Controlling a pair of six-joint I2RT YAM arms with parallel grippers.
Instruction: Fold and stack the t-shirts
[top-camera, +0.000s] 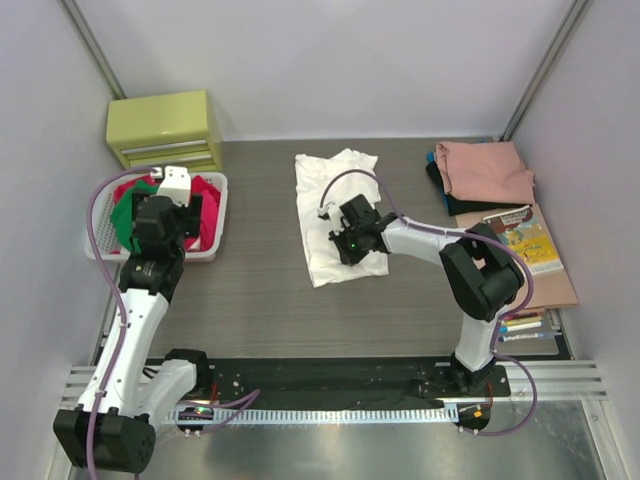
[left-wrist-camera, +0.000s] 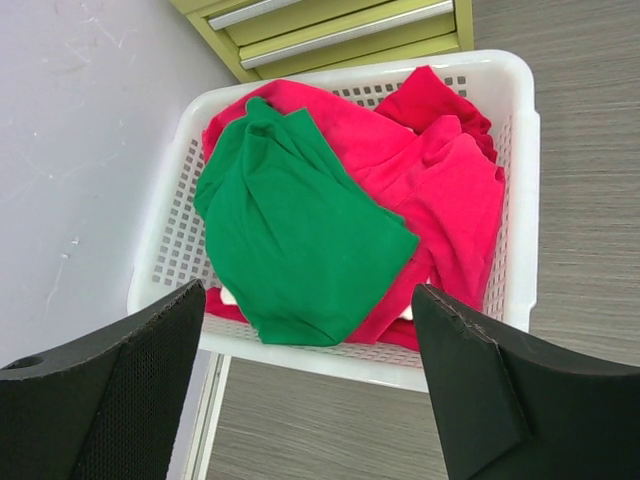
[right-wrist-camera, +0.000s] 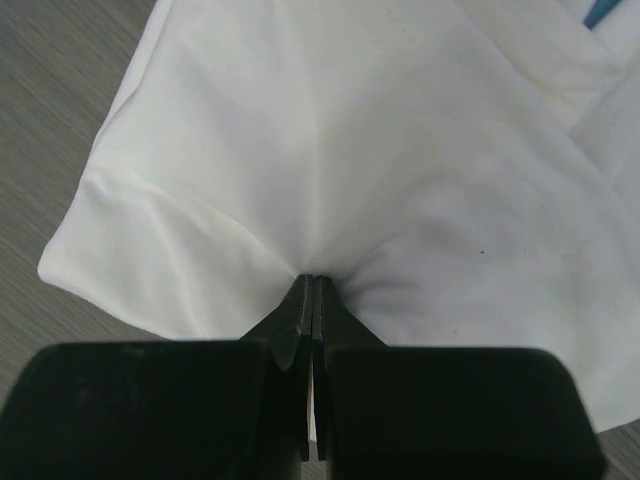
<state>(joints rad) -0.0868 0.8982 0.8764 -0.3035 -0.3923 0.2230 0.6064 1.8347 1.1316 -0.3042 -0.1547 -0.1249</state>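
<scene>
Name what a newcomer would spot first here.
The right gripper, shut, pinches a bunch of the white shirt spread mid-table. At the left, the basket holds a green shirt on red shirts, with the open left gripper above it. A folded salmon shirt lies on a black shirt at the far right.
</scene>
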